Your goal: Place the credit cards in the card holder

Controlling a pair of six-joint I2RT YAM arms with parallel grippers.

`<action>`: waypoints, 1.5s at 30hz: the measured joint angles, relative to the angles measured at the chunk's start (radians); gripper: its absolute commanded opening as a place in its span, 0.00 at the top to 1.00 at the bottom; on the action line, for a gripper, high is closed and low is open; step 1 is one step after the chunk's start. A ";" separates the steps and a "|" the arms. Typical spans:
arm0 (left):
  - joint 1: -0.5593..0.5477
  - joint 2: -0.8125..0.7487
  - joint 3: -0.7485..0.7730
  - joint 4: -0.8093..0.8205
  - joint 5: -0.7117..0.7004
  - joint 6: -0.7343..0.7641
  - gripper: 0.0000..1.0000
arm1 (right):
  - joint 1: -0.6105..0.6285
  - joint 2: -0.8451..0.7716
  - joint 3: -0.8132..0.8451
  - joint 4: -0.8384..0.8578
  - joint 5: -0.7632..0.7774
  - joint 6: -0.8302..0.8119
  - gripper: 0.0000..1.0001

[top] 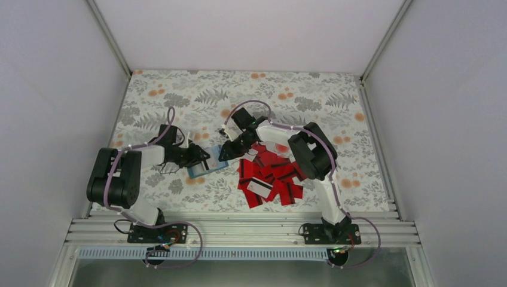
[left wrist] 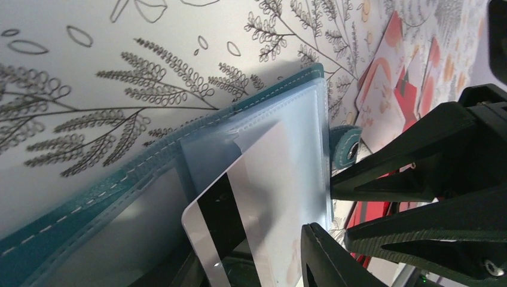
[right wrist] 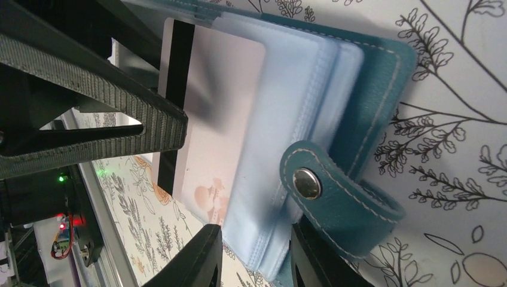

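The teal card holder [top: 200,170] lies open on the floral cloth between both arms, its clear pockets [right wrist: 287,119] fanned out and its snap tab [right wrist: 335,191] curled up. A white card with a black stripe [left wrist: 263,197] sits part-way in one pocket. My left gripper [top: 202,156] has its jaws parted around that card's free end, and one finger [left wrist: 320,257] shows beside it. My right gripper [right wrist: 257,251] is part open around the stack of pockets at the tab edge. The remaining credit cards [top: 272,176], mostly red, lie heaped to the right of the holder.
The card heap spreads under the right arm's forearm [top: 311,152]. White walls close in the left, right and back sides. An aluminium rail [top: 239,230] runs along the near edge. The patterned cloth [top: 197,95] stretches away behind the grippers.
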 measured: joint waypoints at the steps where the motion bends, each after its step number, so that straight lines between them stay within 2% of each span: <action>1: -0.001 -0.007 0.002 -0.015 -0.011 0.001 0.63 | 0.000 0.000 0.000 0.000 0.000 0.003 0.70; 4: -0.009 -0.025 0.004 -0.051 -0.039 0.000 0.61 | 0.000 0.000 0.000 0.006 0.000 0.008 0.70; 7: -0.019 -0.034 0.011 -0.076 -0.055 -0.005 0.55 | 0.000 0.000 0.000 0.006 0.000 0.012 0.70; 17: -0.057 -0.037 0.060 -0.144 -0.109 -0.057 0.43 | 0.000 0.002 0.000 0.012 -0.013 0.017 0.70; 25: -0.097 -0.033 0.103 -0.204 -0.183 -0.145 0.42 | 0.002 0.002 -0.006 0.022 -0.032 0.019 0.70; 45: -0.220 0.110 0.349 -0.473 -0.407 -0.380 0.42 | 0.003 -0.002 -0.066 0.101 -0.075 0.071 0.70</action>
